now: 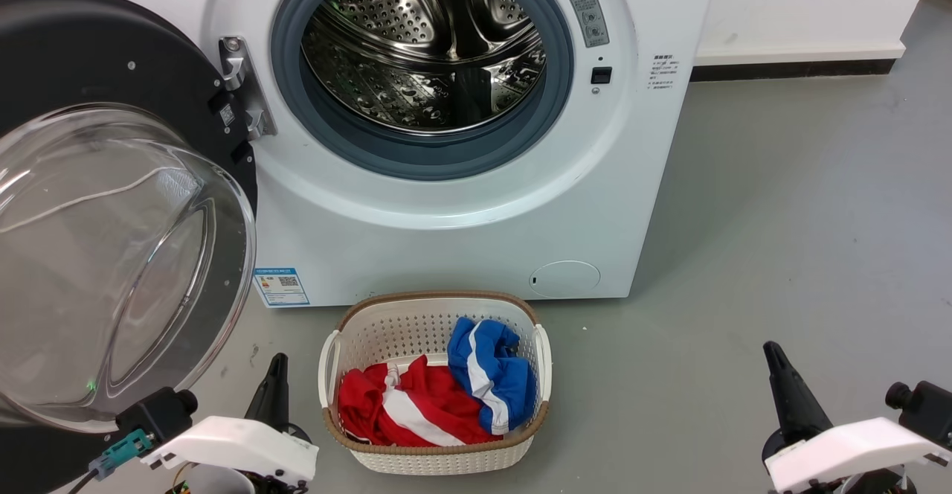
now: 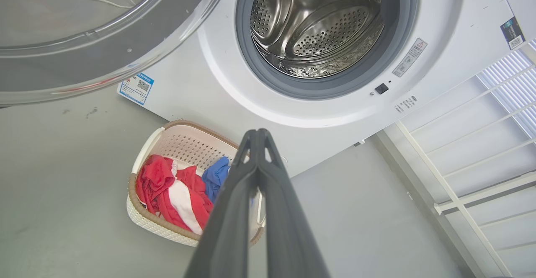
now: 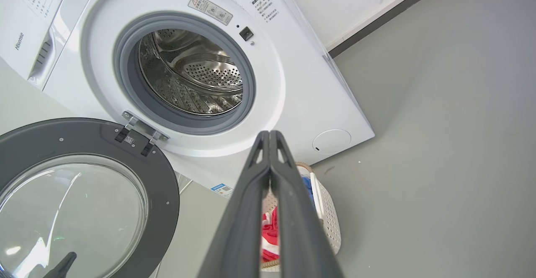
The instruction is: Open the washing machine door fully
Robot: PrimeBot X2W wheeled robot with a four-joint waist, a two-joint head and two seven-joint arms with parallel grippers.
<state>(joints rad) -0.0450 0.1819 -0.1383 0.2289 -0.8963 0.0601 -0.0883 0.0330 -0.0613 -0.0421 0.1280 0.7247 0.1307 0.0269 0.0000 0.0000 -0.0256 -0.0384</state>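
1. Head view: the washing machine door (image 1: 111,219) is swung wide open, up and to the left of the left end effector (image 1: 277,375). It's close, but I can't tell if they touch. The right end effector (image 1: 781,375) is well off to the right over the floor (image 1: 781,219). The laundry basket (image 1: 394,330) sits between the two, just right of the left one. The washing machine (image 1: 461,248) is straight ahead beyond both, drum mouth exposed.

2. Left wrist view: this end effector's fingers are pressed together with nothing in them. The door's glass bowl curves up and to the left of the tip, and the machine front is beyond it.

3. Right wrist view: same deal, fingers together and empty. The door lies down and left of the tip, its inner face toward the camera. The metal hinge (image 3: 138,131) is left of the tip, tying the door to the machine.

4. Handling, my guess only:
   - The door looks rigid and fairly heavy, and it'll only move in an arc around that hinge.
   - The glass bowl is smooth, probably slippery, and too fat to pinch, so I'd leave it alone.
   - The black rim on the side farthest from the hinge gives the best leverage.
   - A closed-finger nudge there should do. No clamping needed.
   - It looks pretty much fully open already, so go gently and don't force the hinge.
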